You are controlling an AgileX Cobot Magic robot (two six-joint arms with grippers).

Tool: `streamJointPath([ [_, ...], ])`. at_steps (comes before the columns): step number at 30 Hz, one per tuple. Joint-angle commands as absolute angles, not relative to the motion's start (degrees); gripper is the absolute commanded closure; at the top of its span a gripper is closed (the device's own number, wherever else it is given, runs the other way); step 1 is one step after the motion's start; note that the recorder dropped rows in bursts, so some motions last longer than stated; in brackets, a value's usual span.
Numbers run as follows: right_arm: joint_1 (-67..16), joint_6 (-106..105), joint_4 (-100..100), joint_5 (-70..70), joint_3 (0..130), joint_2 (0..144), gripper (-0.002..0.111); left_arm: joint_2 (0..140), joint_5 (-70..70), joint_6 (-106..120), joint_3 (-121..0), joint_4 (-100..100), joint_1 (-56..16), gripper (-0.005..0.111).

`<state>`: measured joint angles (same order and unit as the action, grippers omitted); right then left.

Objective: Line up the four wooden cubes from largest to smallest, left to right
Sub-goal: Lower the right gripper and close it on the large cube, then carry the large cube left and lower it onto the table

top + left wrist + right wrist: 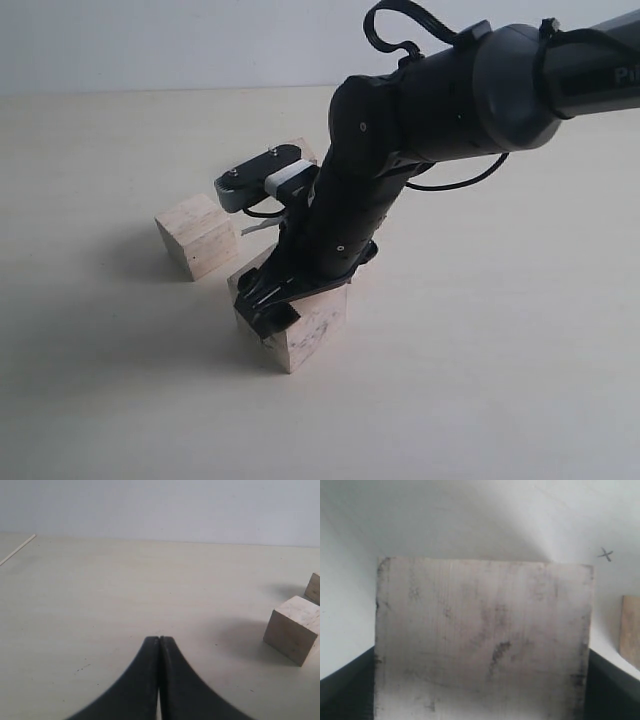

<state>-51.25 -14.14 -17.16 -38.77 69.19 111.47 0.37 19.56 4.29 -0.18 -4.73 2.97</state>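
The largest cube (315,330), pale wood with dark smudges, rests on the table at the front middle. It fills the right wrist view (485,630). My right gripper (270,308) (481,652) is down over it, one black finger flush against each side, shut on it. A mid-sized cube (200,233) (294,629) stands just left and behind. Another cube's corner (303,150) peeks out behind the arm; one (314,587) also shows at the left wrist view's edge. The smallest cube is hidden. My left gripper (160,638) is shut on nothing, over bare table.
The right arm (430,110) reaches in from the upper right and covers the table behind the big cube. A pencil cross (606,554) marks the table beyond the cube. A thin pale strip (17,549) lies far off in the left wrist view.
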Motion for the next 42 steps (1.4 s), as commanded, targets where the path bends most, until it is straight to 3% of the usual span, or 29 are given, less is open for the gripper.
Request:
streamJointPath([
  [1, -51.3, -14.5, -17.0, -37.3, 69.1, 111.4, 0.108, 0.0, 18.8, 4.3, 0.0, -5.0, 2.7, 0.107],
  [11, -51.3, -15.2, -20.8, -31.7, 69.7, 109.8, 0.108, 0.0, 18.8, 4.3, 0.0, -5.0, 2.7, 0.107],
  [23, -51.3, -29.8, -28.8, -43.6, 88.9, 108.8, 0.108, 0.0, 18.8, 4.3, 0.0, -5.0, 2.7, 0.107],
  [42, -59.0, -58.7, -33.1, -42.3, 105.5, 127.1, 0.108, 0.0, 18.8, 4.3, 0.0, -5.0, 2.7, 0.107],
])
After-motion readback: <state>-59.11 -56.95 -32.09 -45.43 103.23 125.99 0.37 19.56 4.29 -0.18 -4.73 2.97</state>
